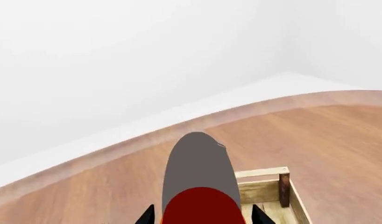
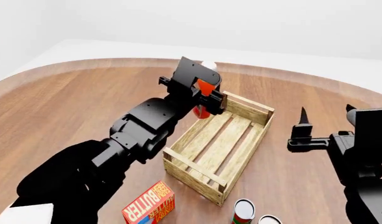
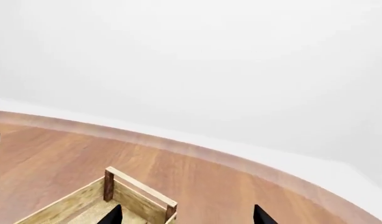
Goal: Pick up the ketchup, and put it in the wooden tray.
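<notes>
Above wooden tray far corner, left tool gripping ketchup

The orange-red plastic ketchup bottle has a white cap. The pale-wood slatted tray shows darker brown corner posts. The red-orange butter box carries white lettering. A small red-labelled can has a white top. The warm brown wooden table is streaked with grain. Both arms are matte black.
</notes>
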You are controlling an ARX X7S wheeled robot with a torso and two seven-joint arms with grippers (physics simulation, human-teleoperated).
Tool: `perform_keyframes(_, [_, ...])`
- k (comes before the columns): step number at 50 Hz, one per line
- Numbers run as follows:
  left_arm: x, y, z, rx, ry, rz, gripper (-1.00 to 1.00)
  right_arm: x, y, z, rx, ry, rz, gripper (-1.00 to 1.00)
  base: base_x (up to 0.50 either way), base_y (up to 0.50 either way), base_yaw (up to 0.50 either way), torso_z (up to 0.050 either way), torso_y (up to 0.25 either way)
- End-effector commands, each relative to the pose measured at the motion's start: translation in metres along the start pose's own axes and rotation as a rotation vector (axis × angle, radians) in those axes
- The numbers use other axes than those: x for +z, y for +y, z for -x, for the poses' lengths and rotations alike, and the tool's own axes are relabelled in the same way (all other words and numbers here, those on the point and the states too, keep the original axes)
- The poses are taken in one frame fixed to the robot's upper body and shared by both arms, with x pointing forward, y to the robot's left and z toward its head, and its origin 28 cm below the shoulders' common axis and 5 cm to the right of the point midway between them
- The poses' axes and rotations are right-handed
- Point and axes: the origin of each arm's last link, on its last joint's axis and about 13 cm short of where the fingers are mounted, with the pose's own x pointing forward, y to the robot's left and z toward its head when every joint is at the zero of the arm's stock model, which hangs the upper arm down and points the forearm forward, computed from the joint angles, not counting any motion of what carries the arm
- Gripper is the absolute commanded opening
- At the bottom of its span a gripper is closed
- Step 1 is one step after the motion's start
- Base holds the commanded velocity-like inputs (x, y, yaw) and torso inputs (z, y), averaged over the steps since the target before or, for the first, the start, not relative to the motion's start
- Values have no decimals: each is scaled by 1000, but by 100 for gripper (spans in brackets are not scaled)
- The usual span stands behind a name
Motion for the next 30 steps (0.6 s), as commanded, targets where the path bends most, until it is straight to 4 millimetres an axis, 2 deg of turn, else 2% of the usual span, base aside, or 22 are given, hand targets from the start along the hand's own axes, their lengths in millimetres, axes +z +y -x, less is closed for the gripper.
perform_keyframes(1, [9,-11,-2,-21,6,20,-100,5,-14,30,-57,-5,14,100,0,0,0,0,0])
perform_keyframes(17, [16,-28,-2,-58,-5,69,-100,4,-18,42,-150,3,14,100,0,0,0,0,1])
perform_keyframes(30, [20,-32,-2,-43,-13,80,-100,2,-17,40,-187,13,15,100,0,0,0,0,-104])
